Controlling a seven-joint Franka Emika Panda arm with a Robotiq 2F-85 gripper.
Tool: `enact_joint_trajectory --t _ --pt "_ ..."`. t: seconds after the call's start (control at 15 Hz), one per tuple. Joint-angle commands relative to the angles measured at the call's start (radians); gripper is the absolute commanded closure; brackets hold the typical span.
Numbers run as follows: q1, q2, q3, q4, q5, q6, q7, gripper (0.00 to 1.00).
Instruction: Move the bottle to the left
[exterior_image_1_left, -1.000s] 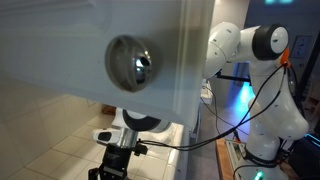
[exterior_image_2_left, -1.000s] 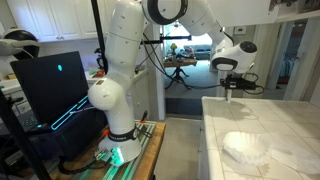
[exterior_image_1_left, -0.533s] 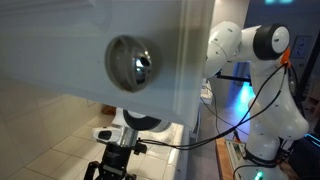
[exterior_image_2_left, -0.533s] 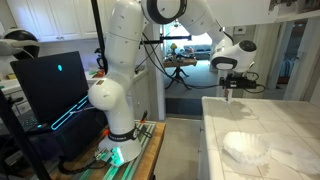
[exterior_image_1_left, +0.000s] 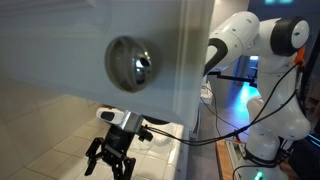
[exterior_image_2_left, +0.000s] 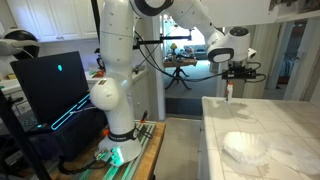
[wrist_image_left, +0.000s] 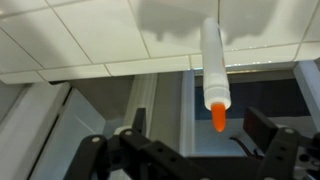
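Arm (exterior_image_2_left: 120, 50) over a tiled worktop (exterior_image_2_left: 270, 115), bottle not held.
The gripper (wrist_image_left: 190, 155) hangs with its jaws spread wide, holding nothing. The white bottle (wrist_image_left: 211, 65) with an orange tip stands on the worktop near its edge. In the wrist view it touches neither jaw and lines up with the gap between them.

Slim white bottle (wrist_image_left: 212, 65), orange cap (wrist_image_left: 217, 117), apparently upright on tiled counter (wrist_image_left: 80, 40)

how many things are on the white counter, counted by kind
bottle: 1
white bowl-like item: 1
clear plastic wrapper: 1
total: 3
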Motion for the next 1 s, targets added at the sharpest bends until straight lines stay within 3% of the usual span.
enact_joint_trajectory --t 0.0,0.2,0.4,0.6,0.93 --pt "0.027 -0.150 -0.090 -0.117 -0.208 -0.071 0.269 0.00" --pt "0.006 -0.237 -0.109 -0.130 -0.314 -0.154 0.456 0.00" --pt "0.007 -0.309 -0.127 -0.130 -0.307 -0.135 0.638 0.00" --pt "-0.017 -0.357 -0.121 -0.128 -0.360 -0.127 0.844 0.00" --pt "-0.031 -0.406 -0.171 -0.126 -0.475 -0.105 1.152 0.00"
